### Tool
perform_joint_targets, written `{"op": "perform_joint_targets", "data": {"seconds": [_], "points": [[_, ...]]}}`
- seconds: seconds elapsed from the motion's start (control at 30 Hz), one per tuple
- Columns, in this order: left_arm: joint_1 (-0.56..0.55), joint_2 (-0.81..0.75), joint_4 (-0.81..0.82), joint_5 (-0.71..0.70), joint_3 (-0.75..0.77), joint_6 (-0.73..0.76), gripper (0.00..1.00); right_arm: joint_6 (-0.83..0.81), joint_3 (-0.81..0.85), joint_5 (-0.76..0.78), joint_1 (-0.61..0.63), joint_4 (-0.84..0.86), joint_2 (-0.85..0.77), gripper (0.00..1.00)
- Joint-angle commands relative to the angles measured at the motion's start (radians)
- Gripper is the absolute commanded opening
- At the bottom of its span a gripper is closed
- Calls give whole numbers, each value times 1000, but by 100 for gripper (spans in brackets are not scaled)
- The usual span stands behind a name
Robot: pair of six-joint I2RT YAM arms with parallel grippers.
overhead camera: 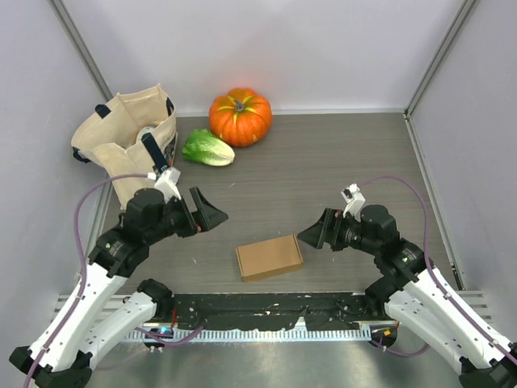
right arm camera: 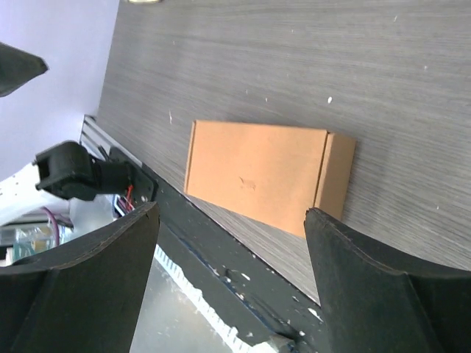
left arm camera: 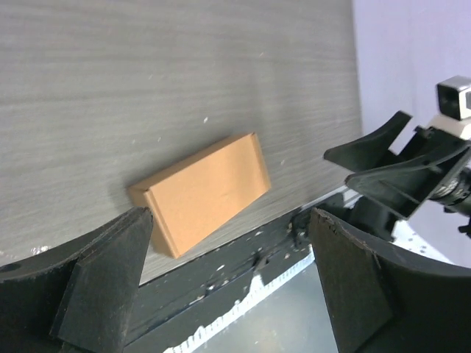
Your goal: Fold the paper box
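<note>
The paper box (overhead camera: 269, 257) is a small tan-brown cardboard box, closed and lying flat near the table's front edge. It also shows in the left wrist view (left arm camera: 202, 191) and the right wrist view (right arm camera: 265, 174). My left gripper (overhead camera: 207, 210) is open and empty, held above the table to the box's upper left. My right gripper (overhead camera: 321, 230) is open and empty, held just to the box's right. Neither touches the box.
An orange pumpkin (overhead camera: 240, 116) sits at the back. A green lettuce (overhead camera: 208, 149) lies beside it. A beige canvas tote bag (overhead camera: 129, 143) stands at the back left. The black mounting rail (overhead camera: 266, 305) runs along the front edge. Grey walls enclose the table.
</note>
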Motion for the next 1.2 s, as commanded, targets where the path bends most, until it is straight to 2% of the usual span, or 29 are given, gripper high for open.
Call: {"op": "perform_joint_targets", "data": {"seconds": [0.0, 0.1, 0.17, 0.2, 0.23, 0.27, 0.4, 0.57, 0.63, 0.7, 0.73, 0.87, 0.93, 1.03, 1.17], "points": [[5, 99, -112, -19, 130, 44, 90, 33, 145, 120, -2, -139, 88, 85], [4, 138, -70, 10, 110, 27, 87, 10, 182, 212, 0, -183, 154, 85], [5, 154, 54, 56, 15, -2, 83, 1, 167, 188, 0, -141, 198, 84], [5, 168, 112, 129, -69, -38, 81, -3, 158, 168, 0, -117, 242, 82], [2, 186, 234, 168, -115, -65, 77, -17, 130, 154, 0, -68, 272, 81], [-10, 238, 281, 187, -152, -88, 75, -14, 115, 140, 0, -46, 295, 78], [-125, 346, 476, 138, -289, -158, 73, 12, 46, 63, -2, 61, 388, 68], [-220, 542, 746, 119, -332, -180, 76, 154, -71, -59, 0, 287, 476, 60], [-249, 671, 831, 144, -297, -197, 72, 176, -91, -50, -2, 296, 490, 59], [-318, 748, 888, 161, -225, -229, 66, 193, -80, 36, -3, 230, 465, 57], [-346, 810, 893, 149, -191, -232, 64, 200, -65, 71, -3, 147, 444, 57], [-459, 972, 896, 126, -12, -243, 64, 305, -45, 265, -9, -53, 250, 57], [-486, 1039, 902, 130, 85, -250, 64, 363, -36, 394, -31, -191, 183, 57], [-526, 1154, 942, 159, 174, -284, 64, 410, -20, 506, -78, -352, 88, 58], [-593, 1283, 993, 191, 272, -319, 61, 405, 6, 583, -143, -417, 59, 58]]}}
